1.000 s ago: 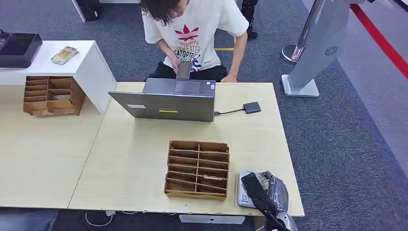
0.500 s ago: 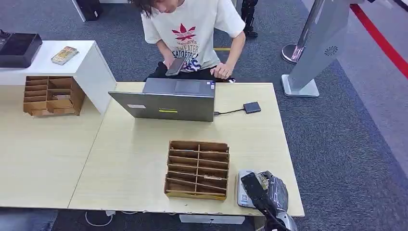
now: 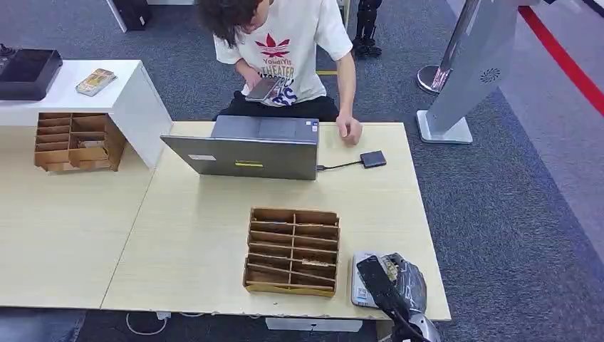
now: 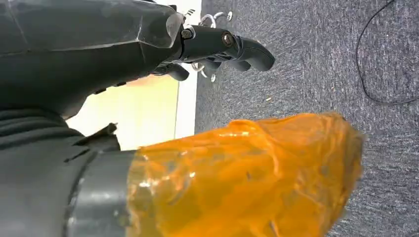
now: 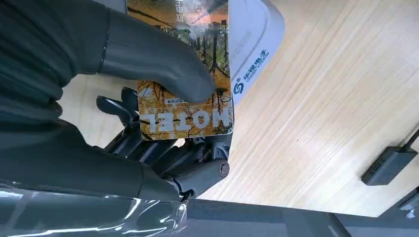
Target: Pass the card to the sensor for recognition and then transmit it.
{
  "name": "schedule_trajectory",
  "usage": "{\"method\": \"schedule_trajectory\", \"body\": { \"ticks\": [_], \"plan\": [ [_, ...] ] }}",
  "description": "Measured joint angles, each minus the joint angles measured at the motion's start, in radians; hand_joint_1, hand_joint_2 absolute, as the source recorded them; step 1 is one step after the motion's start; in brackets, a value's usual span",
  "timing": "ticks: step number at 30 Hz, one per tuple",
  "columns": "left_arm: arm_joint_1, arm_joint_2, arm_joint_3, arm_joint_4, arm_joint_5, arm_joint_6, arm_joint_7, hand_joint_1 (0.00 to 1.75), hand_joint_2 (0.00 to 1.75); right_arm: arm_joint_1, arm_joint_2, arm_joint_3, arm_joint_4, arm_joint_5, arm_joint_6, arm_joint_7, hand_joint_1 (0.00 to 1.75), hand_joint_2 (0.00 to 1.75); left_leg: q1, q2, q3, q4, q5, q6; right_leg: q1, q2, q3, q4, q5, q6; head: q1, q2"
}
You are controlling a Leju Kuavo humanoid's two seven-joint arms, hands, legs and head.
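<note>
R hand (image 5: 148, 113) fingers (image 5: 153, 69) grip the card (image 5: 185, 106): thumb pressed on its printed face, darker fingers under it. Card reads "HOTEL", tree pattern. It's held just over the white sensor (image 5: 249, 44), overlapping its edge; can't tell if touching. Sensor lies flat on the worktop (image 5: 316, 108), near the front R corner. In the head view the R hand (image 3: 399, 281) sits over the sensor (image 3: 358, 281), just beside the wooden organizer (image 3: 293, 251), which stands mid-worktop w/ slotted compartments.

L hand (image 4: 207, 47): fingers (image 4: 247, 49) open, holding nothing, over grey carpet (image 4: 306, 74) beside the worktop edge. Orange-wrapped part (image 4: 242, 177) close to that camera.

Farther out: laptop (image 3: 246, 148) at the far side, cable to a small black adapter (image 3: 372, 158). Person (image 3: 285, 43) in white T-shirt behind it, one hand on the worktop near the adapter, other holding a phone (image 3: 261, 89). Second organizer (image 3: 75, 141) on the L worktop, under a white shelf (image 3: 128, 96) w/ a black device (image 3: 27, 71) and a small packet (image 3: 95, 81).
</note>
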Motion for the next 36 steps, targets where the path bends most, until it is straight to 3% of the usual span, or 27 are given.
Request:
{"method": "schedule_trajectory", "body": {
  "ticks": [4, 6, 13, 36],
  "plan": [
    [0.0, 0.0, 0.0, 0.0, -0.003, 0.0, -0.004, 0.0, 0.0, 0.001, 0.0, 0.0, 0.0, 0.0, -0.004, 0.0, 1.75, 1.75, 0.0, 0.0, 0.0, 0.0, 0.0, 0.0, 0.0, 0.0, 0.0, 0.0, 0.0, 0.0, 0.0, 0.0],
    [0.0, -0.021, 0.0, 0.0, -0.06, 0.0, -0.034, 0.0, 0.0, 0.017, 0.003, -0.006, -0.008, 0.0, -0.027, 0.016, 1.75, 1.75, 0.0, -0.001, 0.0, 0.0, 0.0, 0.0, 0.0, 0.0, 0.0, 0.0, 0.0, 0.0, 0.0, 0.0],
    [-0.003, -0.072, 0.0, 0.001, -0.098, -0.001, -0.032, 0.0, 0.0, 0.063, 0.003, -0.018, -0.048, 0.006, -0.038, 0.022, 1.75, 1.75, -0.001, 0.0, 0.0, 0.0, 0.0, 0.001, 0.0, 0.0, 0.0, 0.0, 0.0, 0.0, 0.0, 0.0],
    [-0.002, -0.09, 0.0, 0.004, -0.097, -0.001, -0.029, 0.0, 0.0, 0.078, 0.004, -0.024, -0.055, 0.008, -0.046, 0.022, 1.75, 1.75, 0.0, 0.0, 0.0, 0.0, 0.0, 0.0, 0.0, 0.0, 0.0, 0.0, 0.0, 0.0, 0.0, 0.0]
  ]
}}
